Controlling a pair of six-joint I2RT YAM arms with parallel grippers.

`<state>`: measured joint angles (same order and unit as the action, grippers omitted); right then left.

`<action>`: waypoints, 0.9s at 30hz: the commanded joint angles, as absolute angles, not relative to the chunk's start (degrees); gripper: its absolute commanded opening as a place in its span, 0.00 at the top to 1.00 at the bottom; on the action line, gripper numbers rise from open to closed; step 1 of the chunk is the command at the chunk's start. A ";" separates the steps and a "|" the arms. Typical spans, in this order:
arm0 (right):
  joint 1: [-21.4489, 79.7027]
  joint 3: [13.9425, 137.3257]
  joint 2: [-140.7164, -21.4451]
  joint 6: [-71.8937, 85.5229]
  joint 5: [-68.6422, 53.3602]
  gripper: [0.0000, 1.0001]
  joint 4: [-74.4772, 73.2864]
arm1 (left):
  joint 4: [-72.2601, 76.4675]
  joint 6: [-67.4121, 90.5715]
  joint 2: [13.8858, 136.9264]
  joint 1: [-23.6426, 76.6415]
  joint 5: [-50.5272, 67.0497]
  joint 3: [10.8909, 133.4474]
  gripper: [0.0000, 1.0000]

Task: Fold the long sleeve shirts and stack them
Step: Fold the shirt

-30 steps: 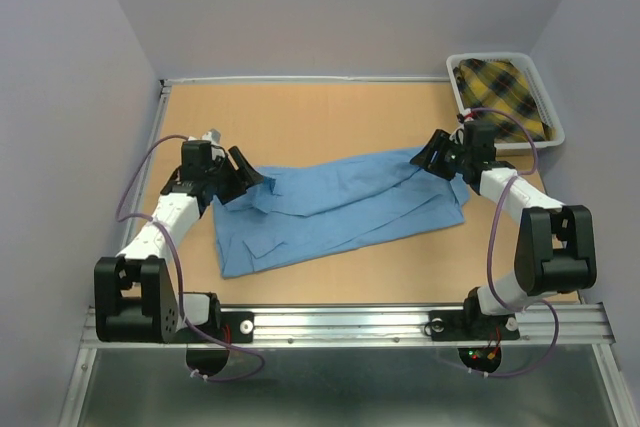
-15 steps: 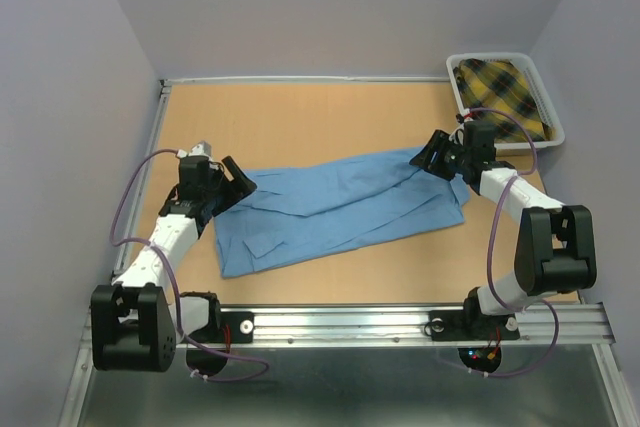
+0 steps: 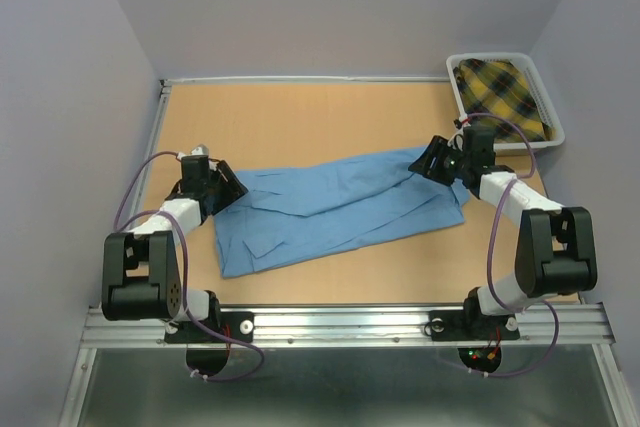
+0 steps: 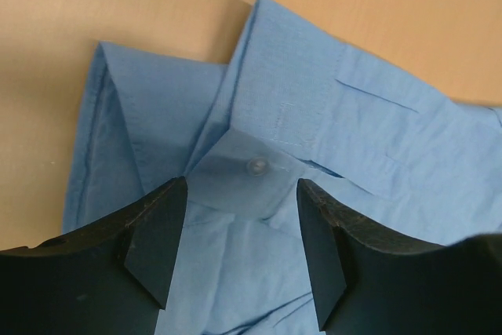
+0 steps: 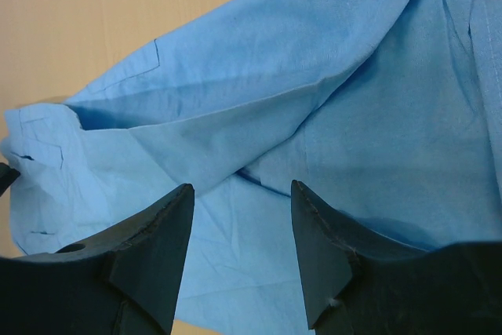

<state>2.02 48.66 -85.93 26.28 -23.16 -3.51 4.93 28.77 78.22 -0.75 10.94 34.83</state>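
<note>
Left fingers [image 4: 153,241]: lowering toward the shirt's left end, hanging open.
Right fingers [image 5: 157,249]: hovering open, empty.
Shirt [image 3: 340,207]: soft, light, sagging; inviting a pinch at the buttoned fold [image 4: 255,170].

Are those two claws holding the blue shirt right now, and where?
Nothing is held. The left gripper and right gripper are both open above the blue shirt, with no cloth pinched.

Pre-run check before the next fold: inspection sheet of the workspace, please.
surface: wooden tabletop, tan, flat.
job's things: light blue shirt spread mid-table, partly folded.
clutter: white bin in the far right corner, holding yellow plaid cloth.
grippers: left gripper over a buttoned flap, jaws open; right gripper over the shirt's other end, jaws open.
cables: purple cables loop beside both arms.
surroundings: grey walls; metal rail at the near edge.
</note>
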 commanded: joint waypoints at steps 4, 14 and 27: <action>2.55 47.28 -82.88 24.87 -24.34 0.41 -2.20 | 7.21 26.19 78.13 -2.37 7.74 36.39 0.31; 2.55 47.29 -82.97 25.05 -24.17 0.41 -2.11 | 5.71 26.36 82.44 -2.46 10.37 36.47 0.34; 2.64 46.93 -82.44 25.22 -23.55 0.41 -2.02 | 4.22 27.07 82.27 -2.46 11.51 36.39 0.72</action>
